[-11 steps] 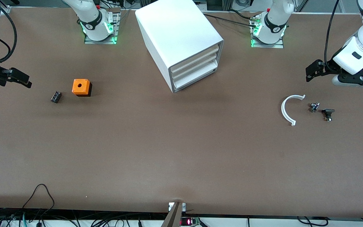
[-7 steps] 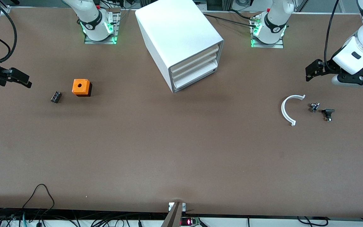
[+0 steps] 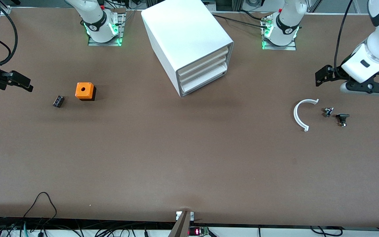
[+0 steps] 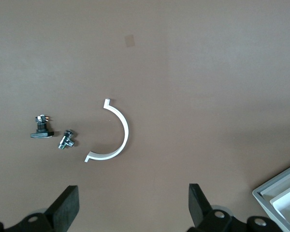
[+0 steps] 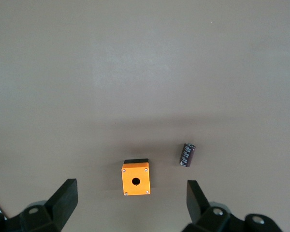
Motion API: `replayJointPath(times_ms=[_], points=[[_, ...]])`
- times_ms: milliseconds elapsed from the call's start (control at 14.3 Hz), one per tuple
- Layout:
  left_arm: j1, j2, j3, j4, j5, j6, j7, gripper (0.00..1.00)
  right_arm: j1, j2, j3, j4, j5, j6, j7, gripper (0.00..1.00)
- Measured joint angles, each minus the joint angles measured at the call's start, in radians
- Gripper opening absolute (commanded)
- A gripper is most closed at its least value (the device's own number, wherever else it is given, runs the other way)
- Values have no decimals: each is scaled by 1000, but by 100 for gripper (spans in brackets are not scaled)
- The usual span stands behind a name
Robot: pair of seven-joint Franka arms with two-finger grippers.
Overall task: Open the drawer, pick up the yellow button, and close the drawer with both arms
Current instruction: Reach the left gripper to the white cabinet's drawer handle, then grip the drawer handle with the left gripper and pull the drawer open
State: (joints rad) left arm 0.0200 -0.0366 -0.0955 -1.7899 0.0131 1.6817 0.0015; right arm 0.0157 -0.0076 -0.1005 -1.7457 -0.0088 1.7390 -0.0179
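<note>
The white cabinet point(image 3: 183, 36) stands at the middle of the table between the arms' bases. Its top drawer point(image 3: 206, 58) and the two lower ones are shut. A corner of the cabinet shows in the left wrist view point(image 4: 280, 195). The button lies near the white arc piece. My left gripper point(image 3: 321, 77) point(image 4: 133, 212) hangs open and empty over bare table at the left arm's end. My right gripper point(image 3: 23, 83) point(image 5: 130, 203) hangs open and empty over bare table at the right arm's end, beside the orange cube.
An orange cube with a round hole point(image 3: 85, 91) point(image 5: 135, 179) and a small black block point(image 3: 58, 101) point(image 5: 187, 154) lie toward the right arm's end. A white arc piece point(image 3: 303, 113) point(image 4: 118, 137) and two small metal parts point(image 3: 328, 112) point(image 3: 342, 118) lie toward the left arm's end.
My left arm has shifted a little toward the cabinet, still open and empty. The right arm has not moved. The drawers stay shut.
</note>
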Motion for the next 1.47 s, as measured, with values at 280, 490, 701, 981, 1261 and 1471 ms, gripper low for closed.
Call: replayJointPath(times_ms=[280,490,701,981,1261,1471], points=[[0,39,0,15,0,-1,1,100,0,0,1,0,0,0,0,100],[-3,105,-3,23,-9,-15,2,100,2,0,12,0,12,-3,-2,100],[-2,199,-15,19,-161,-30,2,100,5,-2,82,3,38,-11,-3,100],[-5,310,-79,-59,-456,-35,8,100,11,-4,153,18,39,-17,-1,100],[-11,330,-173,-200,-758,-39,85,100,13,-4,223,21,39,-18,-1,100],[-15,335,-241,-285,-861,-39,190,100,13,-4,260,23,39,-18,-1,100]])
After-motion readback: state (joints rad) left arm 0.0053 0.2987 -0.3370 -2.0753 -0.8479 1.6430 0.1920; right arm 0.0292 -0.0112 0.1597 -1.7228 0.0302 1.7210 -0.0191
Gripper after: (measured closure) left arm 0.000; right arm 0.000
